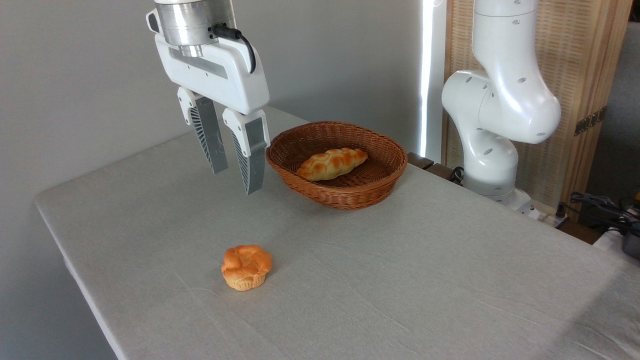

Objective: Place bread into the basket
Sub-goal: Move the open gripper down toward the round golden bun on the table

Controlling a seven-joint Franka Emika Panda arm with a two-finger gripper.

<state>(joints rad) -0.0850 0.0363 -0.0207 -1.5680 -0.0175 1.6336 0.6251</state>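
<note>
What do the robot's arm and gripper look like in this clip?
The arm is glossy white with rounded joints and small dark dimples. The gripper has a white body under a silver metal flange, a black cable looping from it, and two long grey ribbed fingers in white mounts.

Cut off and hidden parts

You lose the arm past the top edge; the basket wall hides the loaf's underside.
</note>
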